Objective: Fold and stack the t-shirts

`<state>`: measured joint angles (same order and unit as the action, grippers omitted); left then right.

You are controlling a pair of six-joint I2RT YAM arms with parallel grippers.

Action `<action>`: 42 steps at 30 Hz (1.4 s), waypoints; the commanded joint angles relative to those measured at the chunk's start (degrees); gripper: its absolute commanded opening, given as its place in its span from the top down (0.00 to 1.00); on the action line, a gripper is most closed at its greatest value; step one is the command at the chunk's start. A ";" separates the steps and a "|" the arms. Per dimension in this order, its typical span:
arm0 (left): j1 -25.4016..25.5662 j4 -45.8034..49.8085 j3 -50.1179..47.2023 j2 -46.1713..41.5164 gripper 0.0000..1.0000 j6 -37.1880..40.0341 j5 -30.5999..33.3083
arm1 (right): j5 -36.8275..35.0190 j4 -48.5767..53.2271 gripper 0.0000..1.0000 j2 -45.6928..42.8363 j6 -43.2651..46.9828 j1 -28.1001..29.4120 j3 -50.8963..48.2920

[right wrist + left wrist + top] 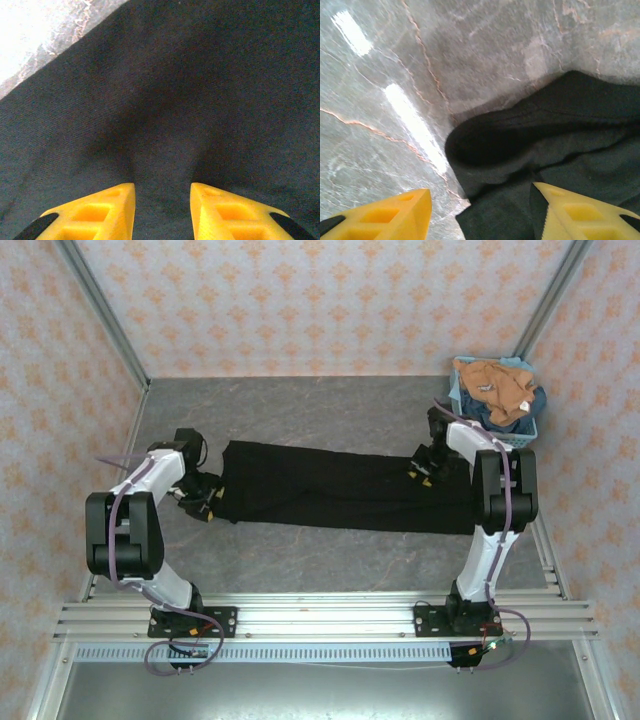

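Black t-shirt (pixel 340 487) lay stretched in a long band across the counter (pixel 300 410). Left hand (pixel 481 192) was open at its left edge. Right hand (pixel 162 186) sat on its right end, jaws slightly apart, couldn't tell if gripping.

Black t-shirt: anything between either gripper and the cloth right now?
Nothing visible. The left gripper stands open at the left end of the large black cloth t-shirt, one finger over cloth, one over the grey marble table. The right gripper hangs directly over the cloth near its right end.
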<state>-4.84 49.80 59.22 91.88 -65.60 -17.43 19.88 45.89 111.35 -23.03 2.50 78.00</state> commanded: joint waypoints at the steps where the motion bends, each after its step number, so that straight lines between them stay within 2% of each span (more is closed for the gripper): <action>1: 1.64 -1.07 0.85 0.93 0.46 -3.12 -0.58 | -1.95 1.77 0.66 -2.29 1.11 0.05 0.67; 7: 2.99 -2.87 2.72 5.31 0.52 -4.35 -0.23 | -1.61 1.10 0.66 -2.67 0.87 0.56 -0.25; 14: 3.58 -2.51 3.93 5.71 0.58 -4.99 1.40 | -1.52 0.67 0.66 -2.94 0.66 0.84 -1.08; 27: 4.83 -2.26 6.62 7.63 0.62 -5.17 1.11 | -1.64 0.61 0.67 -2.85 0.53 0.90 -1.31; 32: 5.10 1.34 8.36 10.29 0.62 -2.85 2.65 | -1.60 0.69 0.67 -2.72 0.50 0.92 -1.14; 42: 5.10 0.20 5.22 11.07 0.63 -3.30 4.02 | -1.77 1.17 0.67 -2.81 0.75 0.90 -0.73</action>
<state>0.05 48.58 65.30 102.08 -68.95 -15.62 19.68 45.84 110.48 -22.83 3.09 77.25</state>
